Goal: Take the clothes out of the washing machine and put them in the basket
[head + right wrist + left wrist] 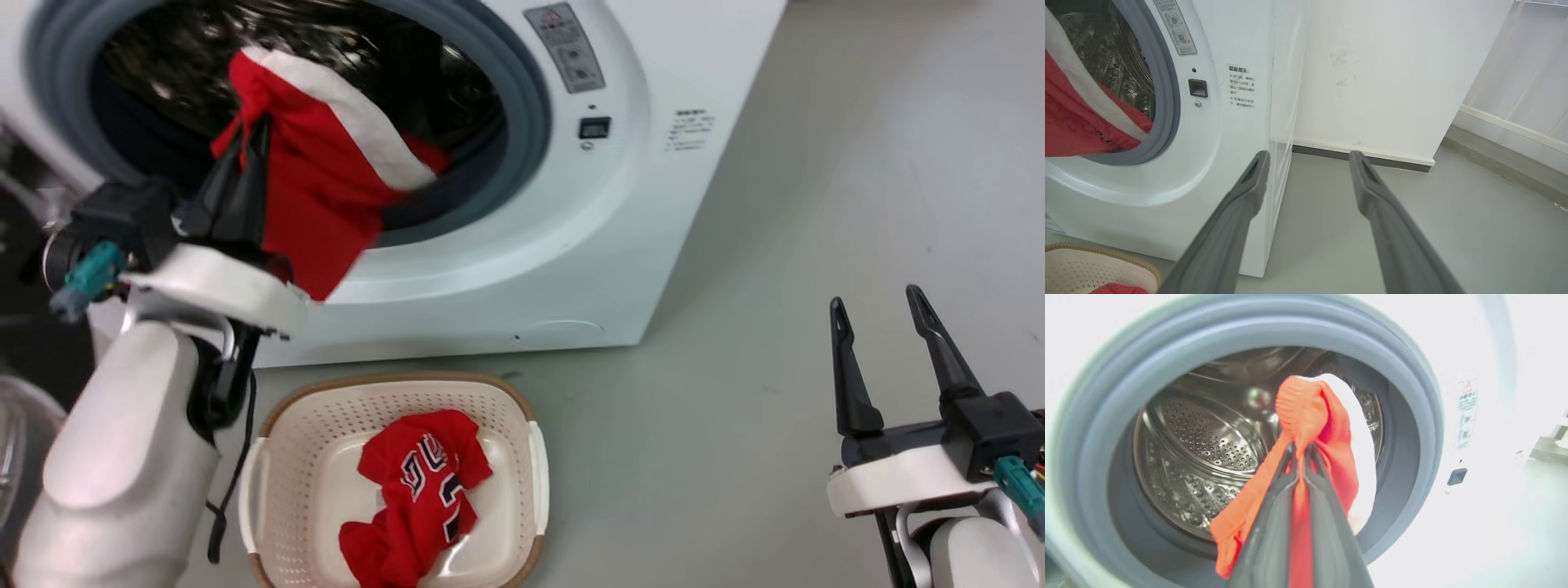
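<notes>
My left gripper (251, 131) is shut on a red garment with a broad white stripe (326, 171), held in front of the porthole of the white washing machine (620, 204). In the left wrist view the cloth (1306, 412) bunches above my gripper (1300, 447) and hangs down before the steel drum (1208, 449). One end of the garment still trails over the grey gasket. A red jersey with navy-and-white lettering (420, 498) lies in the cream basket (326, 425) on the floor below the door. My right gripper (878, 298) stands open and holds nothing, far right over the floor.
Grey floor spreads to the right of the washing machine (1233, 122). A white wall with a dark skirting (1372, 81) stands behind it in the right wrist view. The basket's rim (1102, 251) shows at that view's lower left. A dark cable hangs from my left forearm beside the basket.
</notes>
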